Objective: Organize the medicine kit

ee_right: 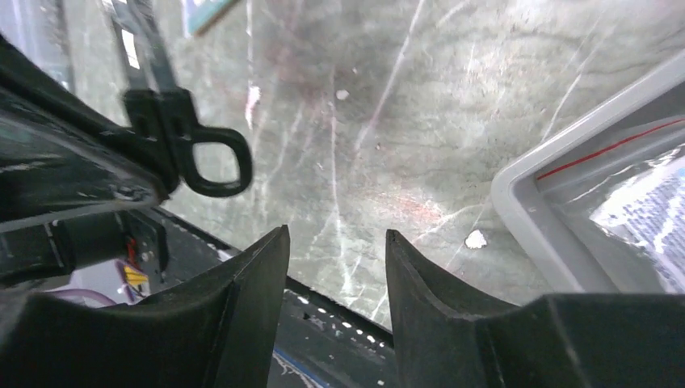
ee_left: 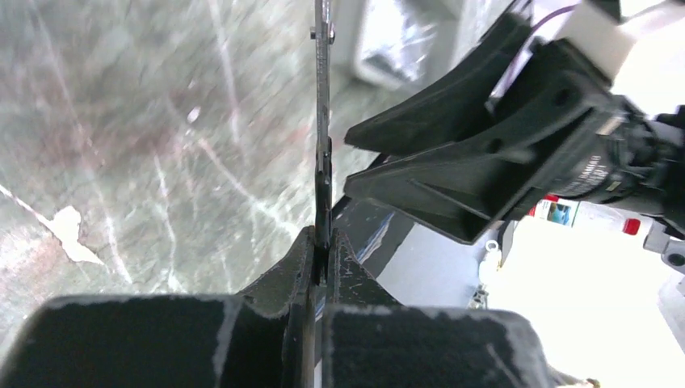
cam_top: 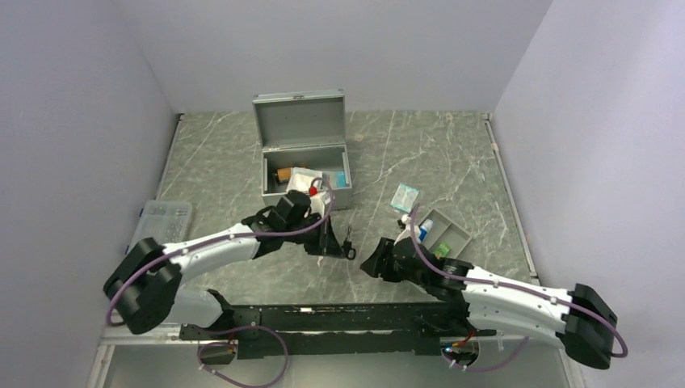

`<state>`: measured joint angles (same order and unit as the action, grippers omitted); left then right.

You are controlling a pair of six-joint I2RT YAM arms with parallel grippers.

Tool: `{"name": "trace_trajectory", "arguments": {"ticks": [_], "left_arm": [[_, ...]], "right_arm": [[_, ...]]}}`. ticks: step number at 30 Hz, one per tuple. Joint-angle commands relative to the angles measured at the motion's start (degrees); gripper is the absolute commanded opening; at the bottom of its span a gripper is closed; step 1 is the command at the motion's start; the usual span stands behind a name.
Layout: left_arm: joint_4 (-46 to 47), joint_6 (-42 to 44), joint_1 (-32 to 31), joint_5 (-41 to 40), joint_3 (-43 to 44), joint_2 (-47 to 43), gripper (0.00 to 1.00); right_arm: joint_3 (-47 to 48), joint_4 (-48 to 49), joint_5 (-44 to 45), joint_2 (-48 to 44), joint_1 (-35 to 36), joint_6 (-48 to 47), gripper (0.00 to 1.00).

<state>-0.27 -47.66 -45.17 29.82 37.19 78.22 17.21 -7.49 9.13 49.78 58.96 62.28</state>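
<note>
Medicine kit [cam_top: 300, 121] lies just beyond left hand [cam_top: 324, 247] pinching scissors [cam_top: 348, 244].

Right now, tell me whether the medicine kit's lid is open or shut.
Open: the medicine kit has its lid upright behind it, items visible inside.

Pale lilac walls [cam_top: 323, 48] enclose a grey-green marble tabletop [cam_top: 420, 162] (white-veined).

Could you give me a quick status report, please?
Left gripper shut on scissors handles. Right gripper open, empty, near the handles. Medicine kit open, lid up, items inside.
</note>
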Motion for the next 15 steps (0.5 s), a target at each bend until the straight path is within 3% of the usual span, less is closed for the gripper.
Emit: {"name": "trace_trajectory", "arguments": {"ticks": [1, 8, 15], "left_arm": [[-10.7, 7.2, -0.3, -4.7, 7.8, -6.5, 0.0], [-26.6, 17.3, -0.2, -10.4, 19.8, -8.6, 0.0], [-45.1, 32.1, -0.1, -9.1, 29.5, -8.3, 0.0]], "right_arm": [[4.9, -10.7, 7.5, -6.5, -0.1, -2.5, 0.5], [11.6, -15.3, 11.8, -6.3, -0.1, -9.2, 0.56], [19.3, -15.8, 11.9, -8.1, -0.1, -19.8, 0.58]]}}
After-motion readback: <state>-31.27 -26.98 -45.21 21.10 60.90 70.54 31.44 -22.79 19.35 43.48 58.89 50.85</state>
